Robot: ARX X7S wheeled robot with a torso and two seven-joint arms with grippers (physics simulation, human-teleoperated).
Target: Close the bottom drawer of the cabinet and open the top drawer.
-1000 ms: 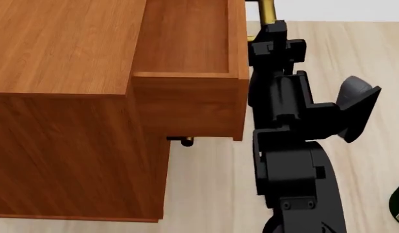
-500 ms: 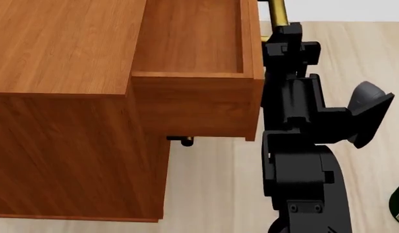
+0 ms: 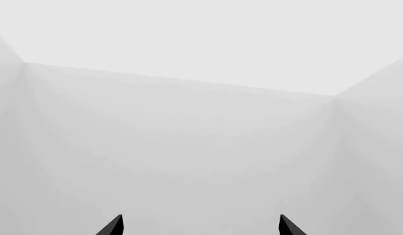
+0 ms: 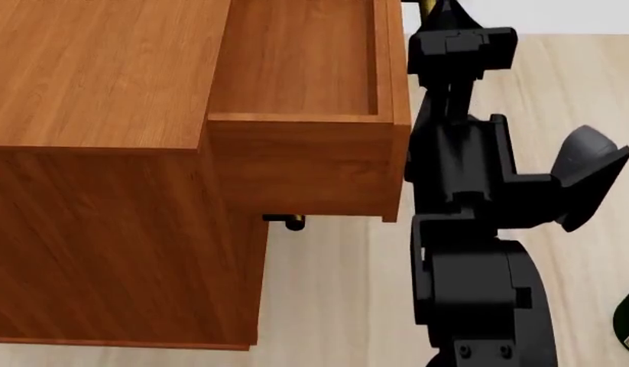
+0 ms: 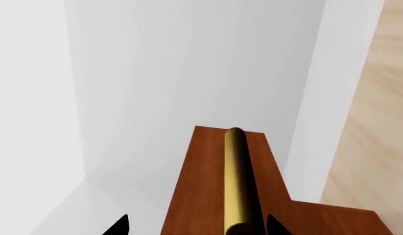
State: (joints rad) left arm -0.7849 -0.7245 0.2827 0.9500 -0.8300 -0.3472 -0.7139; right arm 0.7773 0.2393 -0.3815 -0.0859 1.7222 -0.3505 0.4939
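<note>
- The second step is judged to be in hand: the top drawer (image 4: 304, 99) is seen drawn well out of the cabinet (image 4: 100, 153), its box empty.
- Below it only a stub of brass handle (image 4: 286, 222) is seen, close to the cabinet front; the bottom drawer itself cannot be made out.
- The right hand (image 5: 196, 226) is placed at the top drawer's brass bar (image 5: 237, 181), its tips spread on either side of it, apparently not clamped.
- The left hand (image 3: 200, 226) is held wide before blank pale walls.
- If more opening is wanted, the bar must be gripped and drawn straight outward.
- Reddish wood grain, boxy flat panels and a smooth round bar are shown.
</note>
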